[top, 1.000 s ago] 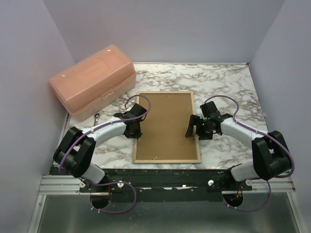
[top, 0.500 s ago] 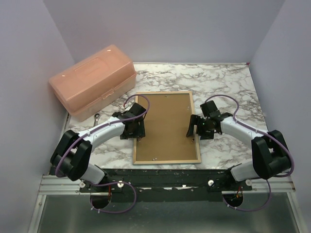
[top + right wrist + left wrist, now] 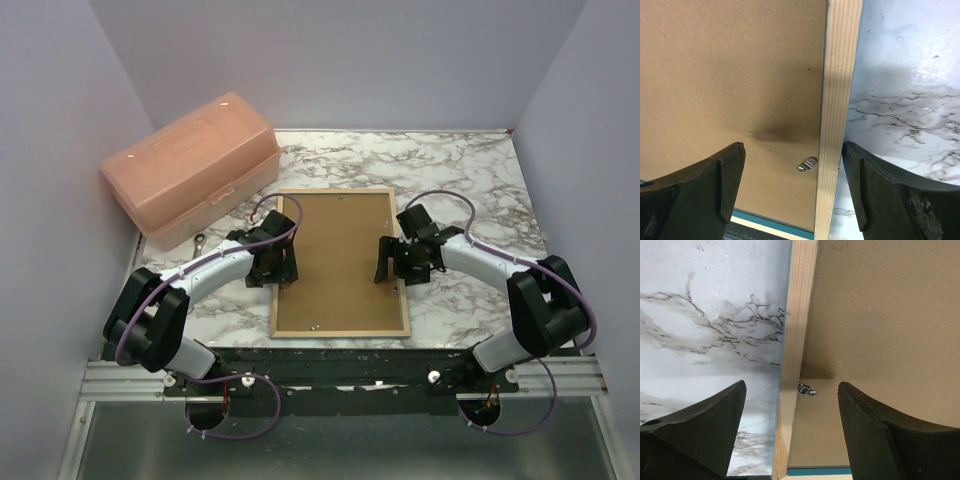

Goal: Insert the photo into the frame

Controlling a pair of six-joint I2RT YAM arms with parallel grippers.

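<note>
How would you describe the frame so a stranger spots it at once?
On the marbled table, look at the centre. The frame lies flat there, reverse up: a thin pale wood rim around a brown backing board. Its neighbour, the salmon plastic box at back left, is bulky by contrast.

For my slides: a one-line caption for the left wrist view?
Open left claw over the face-down frame, a metal tab at the edge of its brown backing board.
</note>
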